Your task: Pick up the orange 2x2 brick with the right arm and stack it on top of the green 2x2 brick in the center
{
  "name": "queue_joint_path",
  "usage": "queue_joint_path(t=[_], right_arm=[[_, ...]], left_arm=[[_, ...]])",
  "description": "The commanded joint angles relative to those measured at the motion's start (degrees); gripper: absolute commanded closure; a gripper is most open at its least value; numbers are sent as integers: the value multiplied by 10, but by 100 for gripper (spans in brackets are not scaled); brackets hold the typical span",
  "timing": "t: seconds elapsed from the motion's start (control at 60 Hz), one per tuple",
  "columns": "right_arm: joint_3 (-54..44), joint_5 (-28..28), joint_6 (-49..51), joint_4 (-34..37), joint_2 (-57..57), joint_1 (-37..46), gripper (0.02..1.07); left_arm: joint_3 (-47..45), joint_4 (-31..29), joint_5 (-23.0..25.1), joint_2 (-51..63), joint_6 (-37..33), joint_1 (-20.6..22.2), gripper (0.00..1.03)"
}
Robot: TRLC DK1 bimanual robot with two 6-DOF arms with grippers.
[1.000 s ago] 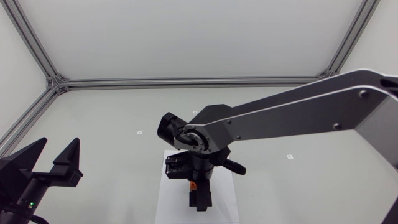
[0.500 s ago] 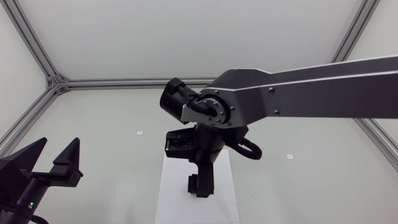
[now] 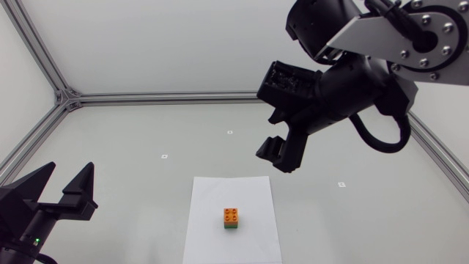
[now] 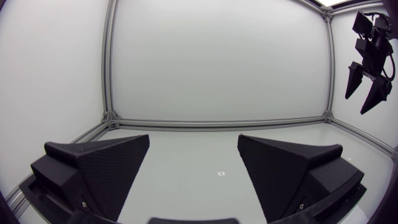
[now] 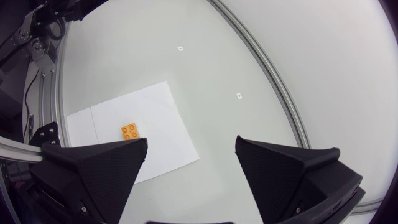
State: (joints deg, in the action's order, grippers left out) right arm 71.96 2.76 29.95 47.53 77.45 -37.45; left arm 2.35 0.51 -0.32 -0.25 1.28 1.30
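While, over the tabletop (image 3: 146, 132), the right hand (image 3: 280, 155) hangs high, fingers spread and empty | left hand (image 3: 71, 174) open | white sheet (image 3: 253, 198) at center bears the orange 2x2 brick (image 3: 231, 215) seated on the green 2x2 brick (image 3: 231, 227) | stacking looks done; next: only parking that hand.

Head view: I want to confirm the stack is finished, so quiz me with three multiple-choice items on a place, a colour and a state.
1. The orange brick lies: A) on the green brick; B) on bare table; C) on a plate.
2. The paper sheet under the stack is: A) blue; B) white; C) black.
3. The right tool is: A) shut on a brick; B) open and empty; C) shut on paper.

Answers: A, green shows directly beneath the orange; B, the sheet is plainly white; B, its fingers stand apart with nothing between them.
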Motion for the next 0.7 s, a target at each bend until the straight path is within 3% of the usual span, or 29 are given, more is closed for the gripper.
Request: queue_joint_path(t=[0.0,0.683], right_arm=[[-41,-1,-10,-9,-34,25,7],[-315,13,-49,-145,-322,295,7]], left_arm=[[-23,-9,3,-5,-8,-2,4],[-23,-9,2,-5,-8,-2,4]])
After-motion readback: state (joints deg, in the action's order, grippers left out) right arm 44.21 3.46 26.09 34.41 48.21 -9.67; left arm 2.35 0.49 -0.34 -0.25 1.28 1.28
